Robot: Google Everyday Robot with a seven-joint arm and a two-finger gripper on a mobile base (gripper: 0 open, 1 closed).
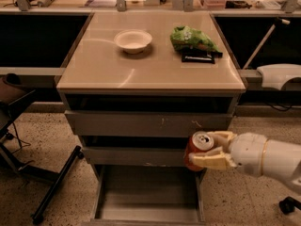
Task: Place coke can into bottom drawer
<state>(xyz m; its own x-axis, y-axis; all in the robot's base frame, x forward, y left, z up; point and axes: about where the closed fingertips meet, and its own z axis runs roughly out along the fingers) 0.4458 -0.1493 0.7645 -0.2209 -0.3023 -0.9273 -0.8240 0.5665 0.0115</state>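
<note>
1. The gripper (200, 149) is at the lower right, in front of the cabinet's right edge. Its two cream fingers (212, 161) are closed around the coke can (195, 150), one on each side of the can.
2. The arm (265, 158) reaches in from the right edge, roughly level. It is a smooth, rounded white shell that narrows toward the fingers.
3. The coke can is a small red-orange cylinder with a shiny silver top turned up toward the camera. It is held in the air, level with the middle drawer front (136, 155). It sits above the right side of the bottom drawer (146, 196), not inside it.
4. The bottom drawer is pulled out. It is a wide, shallow grey metal tray with a flat floor and low sides.
5. Above the plain grey middle drawer front is the top drawer front (150, 123), grey with pale scratches near its right half.
6. The cabinet top (155, 72) is a smooth tan slab with a soft sheen.
7. A round white bowl (133, 40) stands on the cabinet top toward the back left.
8. A crinkled green bag (192, 38) lies to the right of the bowl, partly over a flat black object (197, 57).
9. The floor (47, 140) is speckled beige, and a black metal leg (57, 184) slants across it at the lower left.
</note>
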